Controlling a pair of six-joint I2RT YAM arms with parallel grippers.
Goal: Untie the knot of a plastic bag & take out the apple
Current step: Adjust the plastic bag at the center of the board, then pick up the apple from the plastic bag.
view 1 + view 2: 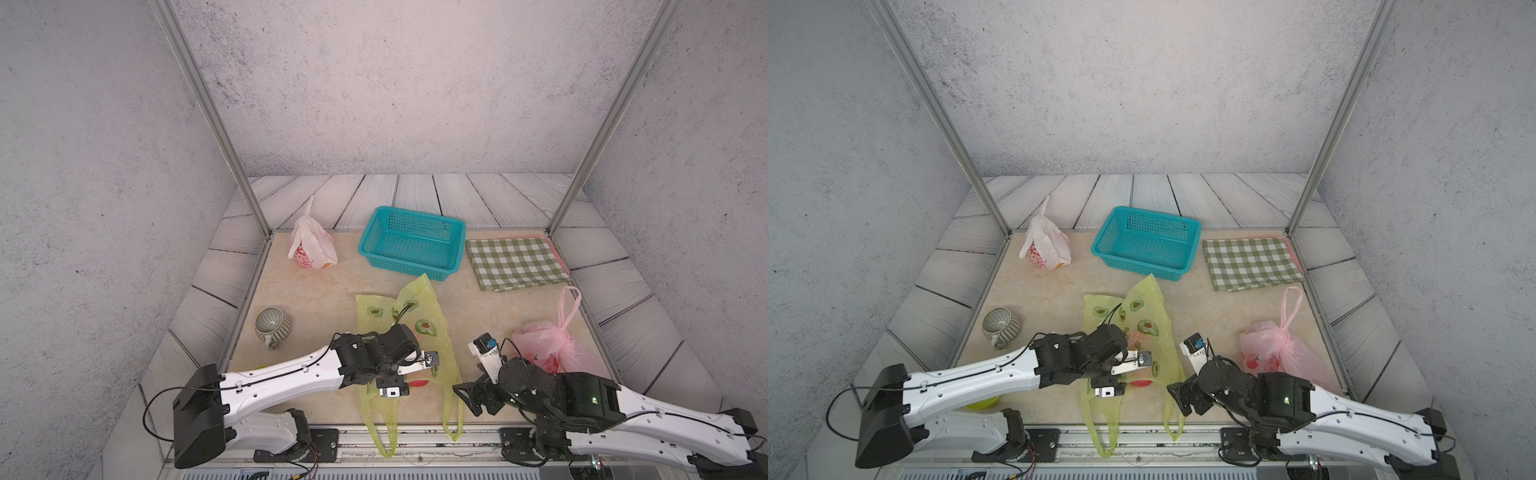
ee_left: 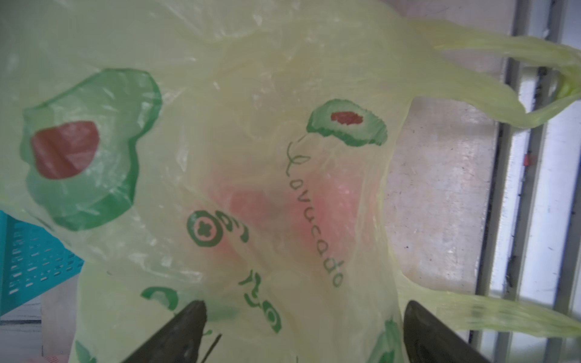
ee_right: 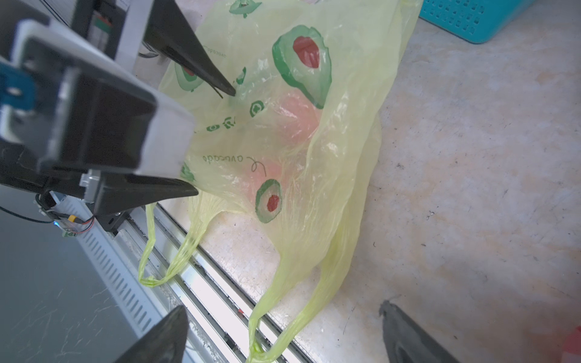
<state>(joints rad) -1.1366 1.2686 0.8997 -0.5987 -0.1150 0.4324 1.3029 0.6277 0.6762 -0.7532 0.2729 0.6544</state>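
You get both top views from high above, on the near side of the yellow-green bag (image 1: 419, 307) (image 1: 1144, 309), tilted down from well away and sharing almost the whole scene around it. Your left wrist camera hangs just over that bag (image 2: 251, 94), its print filling the frame, while your right wrist camera faces it from beside, slightly farther off (image 3: 330, 157), so both share its printed face

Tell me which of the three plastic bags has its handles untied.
The yellow-green avocado-print plastic bag; the white plastic bag and pink plastic bag are knotted.
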